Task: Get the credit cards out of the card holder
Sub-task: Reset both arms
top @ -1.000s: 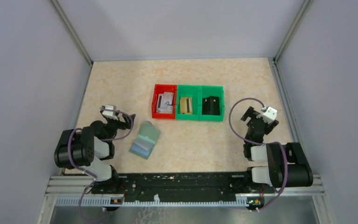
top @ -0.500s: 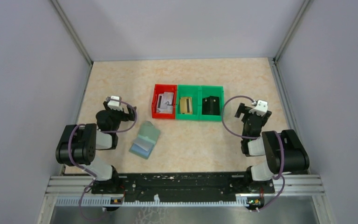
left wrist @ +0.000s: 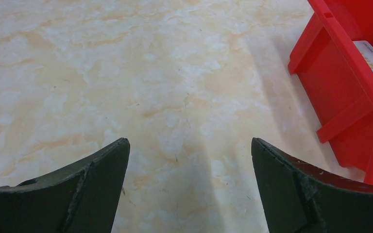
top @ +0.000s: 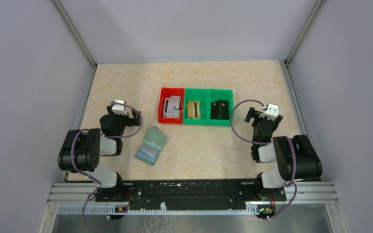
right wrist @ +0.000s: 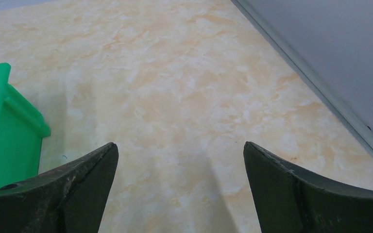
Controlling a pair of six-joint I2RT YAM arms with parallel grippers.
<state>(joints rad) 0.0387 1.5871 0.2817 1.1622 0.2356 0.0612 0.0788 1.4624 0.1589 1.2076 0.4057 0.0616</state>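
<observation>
Nearest the bases both tools are empty: the left gripper (left wrist: 189,145) has its dark, curved fingers spread wide over the bare table (top: 199,150), and the right gripper (right wrist: 180,148) is spread just as wide beside the green bins (top: 209,122). Between the arms, nearer the left one, the card holder (top: 151,145) lies flat on the table. It is a soft-looking pale grey-green wallet with a bluish patch at its near end that may be a card, though it is too small to tell. Beyond it, credit cards (top: 173,106) lie in the red bin (top: 161,104) and in the green ones. The risk as I judge it: a thin, slick card sitting flush in its pocket offers little edge, so a pinch may drag the light holder across the smooth marbled top or catch the flap instead.
</observation>
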